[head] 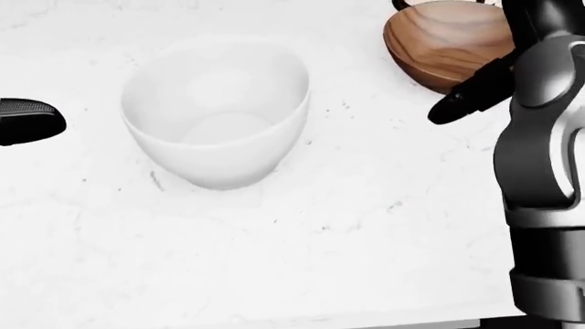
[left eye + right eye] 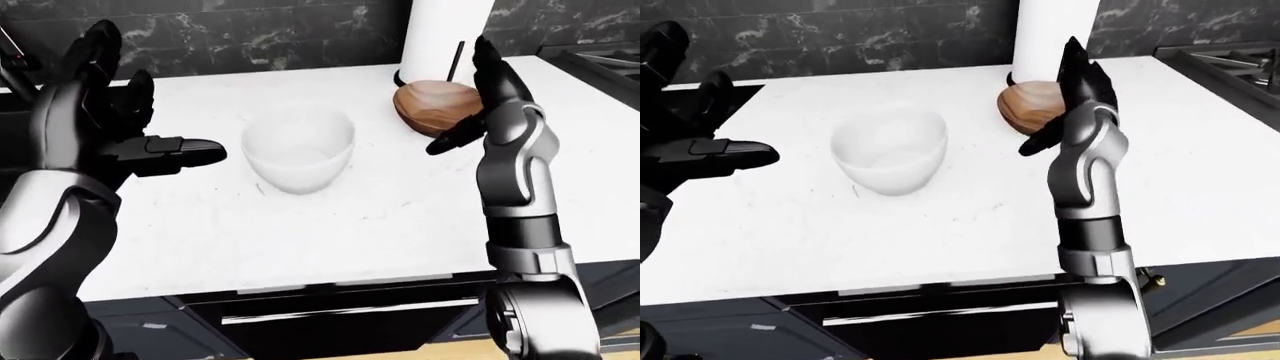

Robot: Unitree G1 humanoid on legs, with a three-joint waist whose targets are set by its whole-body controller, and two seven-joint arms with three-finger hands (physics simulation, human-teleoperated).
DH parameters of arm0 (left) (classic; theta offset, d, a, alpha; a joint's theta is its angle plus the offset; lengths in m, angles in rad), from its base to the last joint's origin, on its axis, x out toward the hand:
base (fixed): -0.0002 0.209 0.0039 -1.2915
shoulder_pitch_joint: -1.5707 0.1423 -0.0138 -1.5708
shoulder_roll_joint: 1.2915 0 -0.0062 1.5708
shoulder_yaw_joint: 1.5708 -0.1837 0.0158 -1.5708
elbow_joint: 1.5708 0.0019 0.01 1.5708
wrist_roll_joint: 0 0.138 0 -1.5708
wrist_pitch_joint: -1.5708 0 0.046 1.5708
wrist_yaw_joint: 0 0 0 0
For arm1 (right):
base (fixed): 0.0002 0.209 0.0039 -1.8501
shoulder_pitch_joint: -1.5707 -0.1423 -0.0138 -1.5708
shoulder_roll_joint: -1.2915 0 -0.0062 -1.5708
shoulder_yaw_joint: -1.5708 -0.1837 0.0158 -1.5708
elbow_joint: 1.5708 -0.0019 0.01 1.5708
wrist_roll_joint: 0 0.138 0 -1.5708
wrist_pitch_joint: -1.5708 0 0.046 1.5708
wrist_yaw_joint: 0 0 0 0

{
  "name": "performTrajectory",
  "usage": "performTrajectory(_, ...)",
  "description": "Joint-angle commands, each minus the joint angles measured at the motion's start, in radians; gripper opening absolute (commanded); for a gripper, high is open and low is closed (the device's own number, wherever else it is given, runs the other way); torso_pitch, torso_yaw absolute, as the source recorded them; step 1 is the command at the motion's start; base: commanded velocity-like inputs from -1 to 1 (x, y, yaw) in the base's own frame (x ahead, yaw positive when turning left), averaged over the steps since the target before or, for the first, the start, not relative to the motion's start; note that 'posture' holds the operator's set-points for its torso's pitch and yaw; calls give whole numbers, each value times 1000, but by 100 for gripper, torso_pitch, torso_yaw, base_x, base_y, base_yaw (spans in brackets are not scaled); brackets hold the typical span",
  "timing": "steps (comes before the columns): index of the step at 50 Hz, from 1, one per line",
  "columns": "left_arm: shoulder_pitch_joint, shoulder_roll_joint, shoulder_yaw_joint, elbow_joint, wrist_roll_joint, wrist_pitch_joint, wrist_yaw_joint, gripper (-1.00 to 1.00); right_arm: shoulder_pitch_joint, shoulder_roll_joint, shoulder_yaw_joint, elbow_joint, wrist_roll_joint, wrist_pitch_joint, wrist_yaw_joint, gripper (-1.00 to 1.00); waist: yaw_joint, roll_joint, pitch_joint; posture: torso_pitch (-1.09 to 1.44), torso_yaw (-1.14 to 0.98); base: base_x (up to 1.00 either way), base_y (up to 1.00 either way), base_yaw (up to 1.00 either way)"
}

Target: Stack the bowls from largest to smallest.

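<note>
A white bowl stands upright on the white marble counter, near the middle of the left-eye view. A smaller wooden bowl sits to its upper right. My left hand is raised to the left of the white bowl, fingers spread, holding nothing. My right hand is lifted beside the wooden bowl, at its right, fingers extended and apart from it. In the head view the white bowl fills the centre and the wooden bowl shows at top right.
A white paper towel roll on a dark holder stands right behind the wooden bowl. A dark marble wall runs along the counter's far edge. Part of a stove shows at the far right.
</note>
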Motion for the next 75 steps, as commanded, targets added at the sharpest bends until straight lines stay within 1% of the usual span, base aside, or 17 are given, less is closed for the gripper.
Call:
performTrajectory(1, -30, 16, 27, -19, -10, -25, 14, 100, -41, -8, -12, 20, -6, -61, -46, 100, 0, 0, -26, 0, 0, 0, 0, 0)
performTrajectory(5, -19, 19, 9, -10, 2, -51, 11, 100, -63, -18, -14, 104, 1, -113, -91, 100, 0, 0, -27, 0, 0, 0, 0, 0)
performTrajectory(8, -24, 17, 13, -12, -5, -43, 17, 100, -80, -23, -1, 159, -15, -138, -109, 100, 1, 1, -27, 0, 0, 0, 0, 0)
performTrajectory(16, -21, 11, 1, -18, -8, -43, 21, 100, -125, -2, 19, 305, -49, -195, -163, 100, -2, 4, -25, 0, 0, 0, 0, 0)
performTrajectory(24, -18, 6, -1, -13, 6, -47, 11, 100, -177, -6, 29, 487, -66, -261, -242, 65, 0, 4, -27, 0, 0, 0, 0, 0)
performTrajectory(33, -22, 7, 2, -12, 4, -43, 9, 100, -259, -10, 43, 664, -65, -295, -309, 61, 0, 6, -28, 0, 0, 0, 0, 0)
performTrajectory(34, -15, 6, -4, -13, 13, -49, 5, 100, -268, -13, 45, 691, -66, -306, -320, 53, 1, 7, -28, 0, 0, 0, 0, 0)
performTrajectory(38, -20, 3, -2, -4, 20, -49, -4, 100, -296, -19, 53, 761, -75, -316, -346, 52, 2, 7, -30, 0, 0, 0, 0, 0)
performTrajectory(41, -6, -1, -4, 1, 34, -61, -15, 100, -317, -15, 59, 824, -76, -334, -377, 45, 3, 7, -30, 0, 0, 0, 0, 0)
performTrajectory(50, 11, 6, 20, 20, 34, -72, -45, 100, -369, 7, 79, 939, -83, -337, -423, 36, 4, 8, -31, 0, 0, 0, 0, 0)
performTrajectory(52, 14, 8, 25, 21, 33, -72, -48, 100, -377, 13, 82, 957, -86, -338, -429, 29, 4, 8, -32, 0, 0, 0, 0, 0)
performTrajectory(53, 13, 10, 27, 22, 33, -73, -49, 100, -379, 15, 84, 967, -87, -340, -431, 19, 4, 8, -32, 0, 0, 0, 0, 0)
performTrajectory(57, 13, 12, 27, 19, 31, -71, -48, 100, -386, 17, 84, 991, -87, -341, -437, -4, 4, 8, -33, 0, 0, 0, 0, 0)
performTrajectory(63, 9, 15, 24, 22, 30, -72, -46, 100, -391, 11, 83, 1017, -82, -347, -428, -32, 6, 8, -33, 0, 0, 0, 0, 0)
performTrajectory(66, 10, 13, 20, 22, 34, -75, -48, 100, -400, 9, 88, 1016, -88, -341, -417, -41, 9, 9, -34, 0, 0, 0, 0, 0)
performTrajectory(73, 18, 8, 20, 21, 42, -80, -55, 100, -406, 1, 91, 1005, -102, -337, -409, -51, 9, 8, -36, 0, 0, 0, 0, 0)
performTrajectory(75, 18, 6, 21, 19, 42, -78, -55, 100, -406, -5, 93, 1002, -110, -338, -406, -62, 10, 8, -37, 0, 0, 0, 0, 0)
